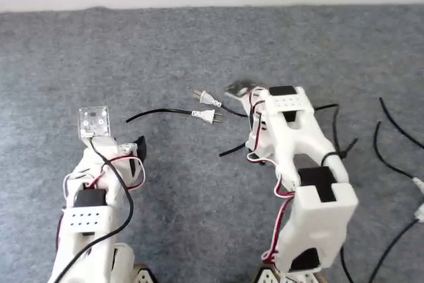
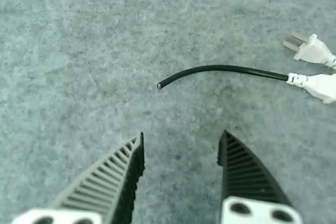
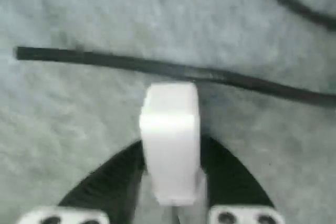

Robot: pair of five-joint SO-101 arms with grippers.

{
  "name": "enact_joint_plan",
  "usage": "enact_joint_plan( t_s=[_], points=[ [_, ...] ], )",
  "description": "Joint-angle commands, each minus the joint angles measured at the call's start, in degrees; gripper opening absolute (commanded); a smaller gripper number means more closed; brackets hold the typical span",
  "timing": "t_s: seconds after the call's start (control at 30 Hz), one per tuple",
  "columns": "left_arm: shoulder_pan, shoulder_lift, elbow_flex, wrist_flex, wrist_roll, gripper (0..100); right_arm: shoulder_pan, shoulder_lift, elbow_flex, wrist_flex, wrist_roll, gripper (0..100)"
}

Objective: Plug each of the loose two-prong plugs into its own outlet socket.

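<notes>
The grey felt-covered worktop [image 1: 199,217] carries two loose plugs near its middle, a little toward the far edge. The nearer white two-prong plug [image 1: 211,116] trails a short black cord [image 1: 159,112] toward the left edge, and the cord's cut end lies free. The farther white two-prong plug [image 1: 207,99] lies just beside it, apart from it, with its prongs toward the left edge.

The right claw [image 3: 170,145] sits just right of the plugs, closed firmly on a white rectangular block [image 3: 170,129]. The block looks like a socket body, though I cannot tell for sure. The left claw [image 2: 183,135] hangs over bare worktop nearer the left edge, partly open and holding nothing. The cord's free end is a little ahead of it.

By my reading, the step in hand is bringing the held block to a plug, and no plug is seated yet. The next move probably calls for the right claw to carry the held block to a plug. The right claw must then line the block's face square to the prongs before pushing.

More thin black cords [image 1: 391,130] lie by the right edge.
</notes>
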Motion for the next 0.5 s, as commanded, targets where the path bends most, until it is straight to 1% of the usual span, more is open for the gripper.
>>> enact_joint_plan(
  t_s=[0.0,0.1,0.2,0.27,0.37,0.47],
  points=[
    [-0.4,0.1,-2.8,-1.3,0.3,22,-1.6,-4.0,-0.4,2.9,0.4,0.9],
    [-0.4,0.2,-2.8,-1.3,0.2,22,-2.0,-8.5,0.8,4.5,-0.7,0.9],
    [-0.4,0.2,-2.8,-1.3,0.2,22,-4.2,-15.6,3.6,5.1,-2.5,0.9],
    [-0.4,0.2,-2.8,-1.3,0.2,22,-7.2,-21.4,7.1,5.1,-2.4,2.4],
    [-0.4,0.2,-2.8,-1.3,0.1,22,-12.7,-28.9,13.5,5.1,-2.2,10.8],
    [-0.4,0.2,-2.8,-1.3,0.1,22,-15.8,-33.4,18.8,4.4,-2.2,24.9]
  ],
)
